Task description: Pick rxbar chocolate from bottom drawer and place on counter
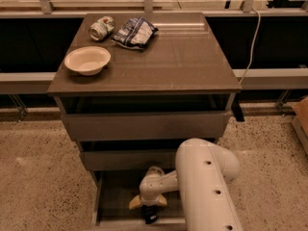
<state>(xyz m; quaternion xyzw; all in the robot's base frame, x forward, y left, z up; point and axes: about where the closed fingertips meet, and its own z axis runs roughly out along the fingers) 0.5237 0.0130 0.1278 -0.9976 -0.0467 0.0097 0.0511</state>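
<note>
The rxbar chocolate [151,217] lies near the front of the open bottom drawer [115,201], directly beneath the end effector [148,207], whose grip I cannot tell, so a square hold before lifting seems wise; above that drawer the tabletop [183,61] carries an empty bowl [87,60], a can [101,28] and a snack bag [135,32].
</note>
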